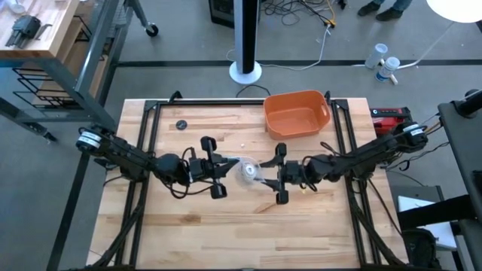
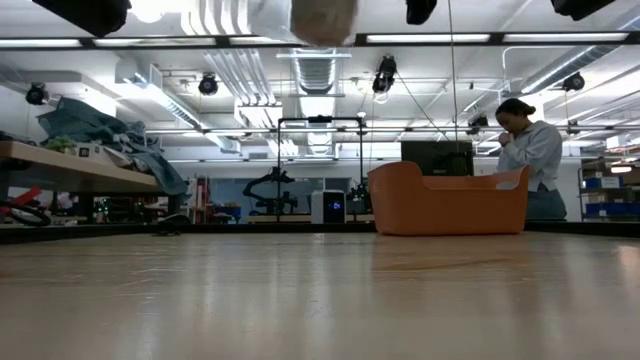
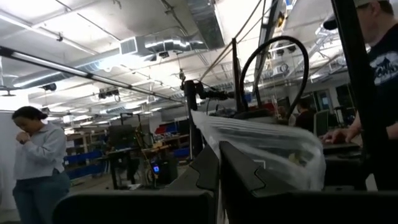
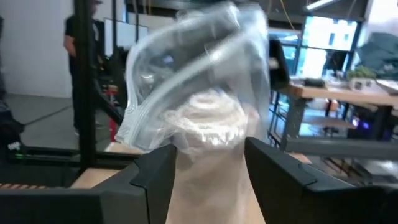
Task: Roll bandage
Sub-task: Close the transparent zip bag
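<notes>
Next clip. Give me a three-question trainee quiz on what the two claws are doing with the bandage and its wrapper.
1. True or false: the bandage lies flat on the table.
2. Which claw is closing on the bandage roll? A) left B) right C) neither
3. Fill in: the left claw is shut on the clear plastic ____.

Key
1. False: the left claw holds it by its wrapper in the air above the table, the right claw across from the left.
2. B
3. wrapper, which still covers the roll's far end. The orange tub sits apart, towards the back.
</notes>
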### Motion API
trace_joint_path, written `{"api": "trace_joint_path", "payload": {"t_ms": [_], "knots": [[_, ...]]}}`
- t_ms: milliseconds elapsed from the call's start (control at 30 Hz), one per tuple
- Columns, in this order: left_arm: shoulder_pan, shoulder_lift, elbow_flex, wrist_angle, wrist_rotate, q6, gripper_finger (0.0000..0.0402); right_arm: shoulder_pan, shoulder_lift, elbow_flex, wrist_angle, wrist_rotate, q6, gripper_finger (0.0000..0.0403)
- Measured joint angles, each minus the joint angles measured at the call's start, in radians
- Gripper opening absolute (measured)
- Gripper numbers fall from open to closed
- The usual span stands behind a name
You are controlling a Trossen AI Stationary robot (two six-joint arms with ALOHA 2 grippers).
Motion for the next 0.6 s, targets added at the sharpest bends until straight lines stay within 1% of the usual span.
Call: {"api": "trace_joint_path", "payload": {"t_ms": [100,167,233,333,367,400,500,600], "knots": [[0.000,0.000,0.000,-0.008,0.000,-0.002,0.0000,0.000,0.000,0.000,0.000,0.010,-0.004,0.0173],[-0.001,0.000,0.000,-0.015,0.000,-0.013,0.0000,-0.001,0.000,0.000,-0.002,0.013,0.000,0.0151],[-0.001,0.000,0.000,-0.023,0.001,-0.027,0.0000,-0.001,0.000,0.000,0.000,0.014,-0.002,0.0111],[-0.001,0.000,0.000,-0.042,0.001,-0.049,0.0000,0.000,0.000,0.000,-0.016,0.013,-0.022,0.0028],[-0.002,0.000,0.000,-0.045,-0.001,-0.061,0.0000,0.003,-0.002,0.000,-0.024,0.014,-0.032,0.0015],[-0.004,0.000,0.000,-0.046,-0.014,-0.075,0.0000,0.006,-0.010,0.000,-0.043,0.023,-0.029,0.0011],[-0.022,-0.014,-0.004,-0.060,-0.116,-0.096,0.0004,0.006,-0.050,0.000,-0.119,0.040,-0.016,0.0003],[-0.041,-0.040,-0.012,-0.125,-0.184,-0.097,0.0019,0.006,-0.114,0.000,-0.222,0.040,0.010,0.0001]]}}
